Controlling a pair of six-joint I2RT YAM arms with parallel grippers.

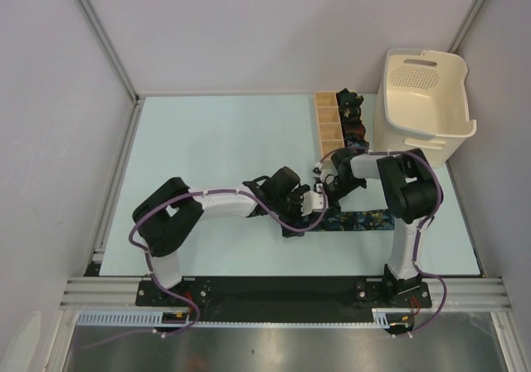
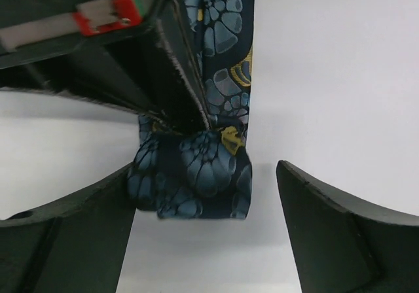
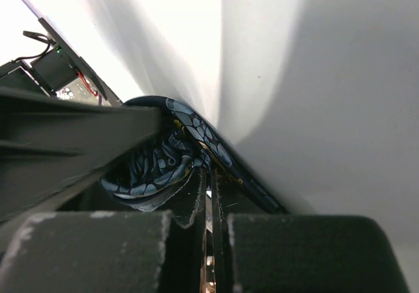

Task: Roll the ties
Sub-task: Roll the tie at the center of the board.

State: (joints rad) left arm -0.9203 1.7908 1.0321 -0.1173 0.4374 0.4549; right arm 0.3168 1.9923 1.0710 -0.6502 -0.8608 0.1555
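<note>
The navy floral tie [image 1: 369,221] lies flat on the table near the front, running to the right. Its left end is folded into a small loose roll [image 2: 190,175]. My left gripper [image 1: 311,210] is open, its two fingers on either side of that roll [image 2: 206,198], the left finger close against it. My right gripper [image 1: 325,191] is shut on the tie just behind the roll; its dark fingers [image 2: 173,77] show in the left wrist view, and the pinched fabric [image 3: 163,165] shows at its tips [image 3: 208,175]. Small dark coiled ties [image 1: 350,115] sit in the wooden box.
The tan divided wooden box [image 1: 328,123] stands at the back right. The cream plastic basket [image 1: 423,98] stands right of it. A metal frame rail [image 1: 116,173] runs along the table's left side. Both arms meet near the table's middle.
</note>
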